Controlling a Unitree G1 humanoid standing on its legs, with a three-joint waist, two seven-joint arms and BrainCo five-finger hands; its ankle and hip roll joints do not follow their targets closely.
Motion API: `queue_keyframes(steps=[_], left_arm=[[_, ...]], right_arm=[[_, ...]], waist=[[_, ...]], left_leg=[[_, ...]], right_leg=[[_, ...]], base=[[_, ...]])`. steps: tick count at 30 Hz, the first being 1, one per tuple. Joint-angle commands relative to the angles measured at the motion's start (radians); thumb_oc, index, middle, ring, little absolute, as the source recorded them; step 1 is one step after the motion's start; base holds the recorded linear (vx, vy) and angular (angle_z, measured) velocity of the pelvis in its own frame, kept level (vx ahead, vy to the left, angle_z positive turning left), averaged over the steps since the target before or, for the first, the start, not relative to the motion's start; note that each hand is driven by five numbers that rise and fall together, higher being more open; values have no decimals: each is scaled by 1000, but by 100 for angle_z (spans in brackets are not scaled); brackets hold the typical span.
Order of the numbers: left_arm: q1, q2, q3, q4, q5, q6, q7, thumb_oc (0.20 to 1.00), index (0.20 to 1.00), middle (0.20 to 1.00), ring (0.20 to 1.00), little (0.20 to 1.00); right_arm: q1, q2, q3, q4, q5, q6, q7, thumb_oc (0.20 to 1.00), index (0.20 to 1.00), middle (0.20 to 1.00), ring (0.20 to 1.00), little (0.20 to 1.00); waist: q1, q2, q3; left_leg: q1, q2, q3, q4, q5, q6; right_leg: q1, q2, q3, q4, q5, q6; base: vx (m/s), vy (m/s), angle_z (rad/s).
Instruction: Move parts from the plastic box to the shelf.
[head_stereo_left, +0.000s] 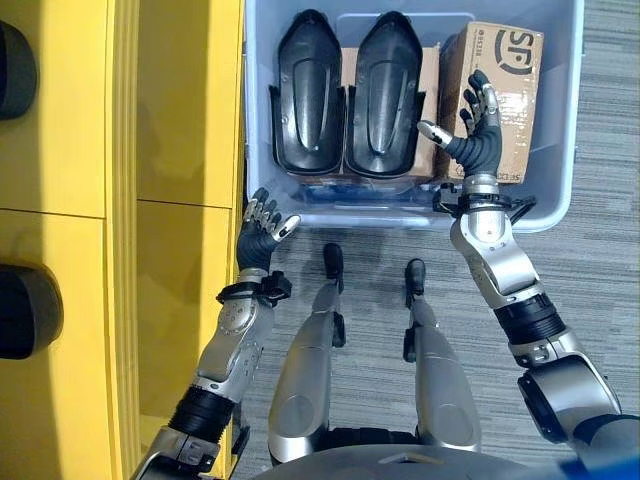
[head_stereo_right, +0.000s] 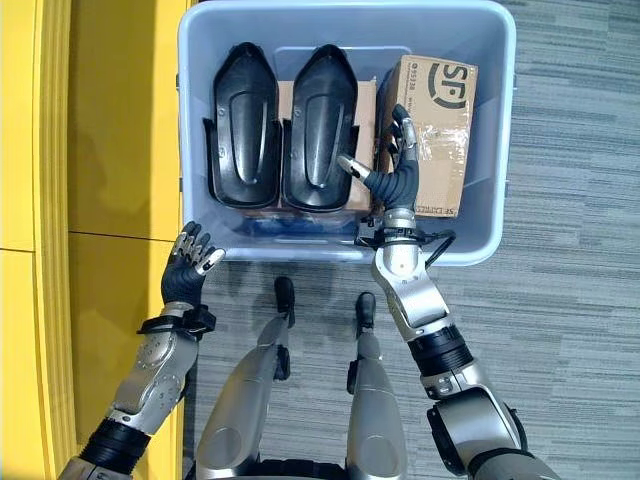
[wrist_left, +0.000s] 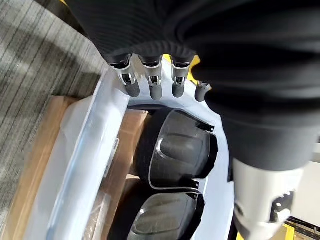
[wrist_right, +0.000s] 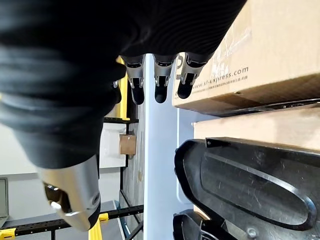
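A pale blue plastic box (head_stereo_left: 560, 190) on the floor holds two black moulded parts (head_stereo_left: 310, 95) (head_stereo_left: 388, 90) standing side by side and a brown cardboard carton (head_stereo_left: 505, 80) to their right. My right hand (head_stereo_left: 478, 135) is above the box, open, fingers spread, between the right black part (wrist_right: 250, 185) and the carton (wrist_right: 260, 50), touching neither for certain. My left hand (head_stereo_left: 262, 228) is open just outside the box's near left corner, its fingers (wrist_left: 155, 87) over the rim (wrist_left: 100, 130). The yellow shelf (head_stereo_left: 90, 200) stands to the left.
Dark parts (head_stereo_left: 20, 310) (head_stereo_left: 12, 65) lie on the yellow shelf's levels at the far left. More cardboard (wrist_left: 30, 165) lies under the black parts in the box. Grey carpet (head_stereo_left: 600, 260) surrounds the box on the right.
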Motion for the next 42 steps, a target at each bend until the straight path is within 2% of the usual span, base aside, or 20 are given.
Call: queue_keyframes(steps=[1, 16, 32, 42], left_arm=[[27, 36, 21, -96, 5, -54, 6, 1000, 1000, 1000, 1000, 1000], [59, 42, 33, -122, -18, -70, 11, 1000, 1000, 1000, 1000, 1000], [110, 43, 162, -181, -13, -119, 61, 1000, 1000, 1000, 1000, 1000], [102, 33, 179, -141, -1, -117, 81, 1000, 1000, 1000, 1000, 1000]], right_arm=[[-62, 14, -21, -31, -14, -52, -12, 1000, 1000, 1000, 1000, 1000], [-96, 17, -11, 70, 16, -39, -24, 1000, 1000, 1000, 1000, 1000], [-87, 0, -42, 54, -8, -40, -33, 1000, 1000, 1000, 1000, 1000], [-78, 1, -56, 55, -3, -41, -38, 1000, 1000, 1000, 1000, 1000]], waist=[[-12, -22, -22], [18, -13, -11], [42, -7, -8], [42, -5, -1]], left_leg=[[-40, 93, -28, 118, -37, -95], [-61, 84, -55, 123, -38, -90], [-61, 75, -67, 121, -43, -87], [-72, 73, -68, 122, -41, -88]], right_leg=[[-41, -120, -61, 72, 26, 77], [-50, -120, -79, 94, 7, 70], [-43, -127, -90, 92, 5, 69], [-51, -126, -89, 91, 5, 70]], base=[[0, 0, 0], [9, -2, 3], [2, 2, 1], [0, 0, 0]])
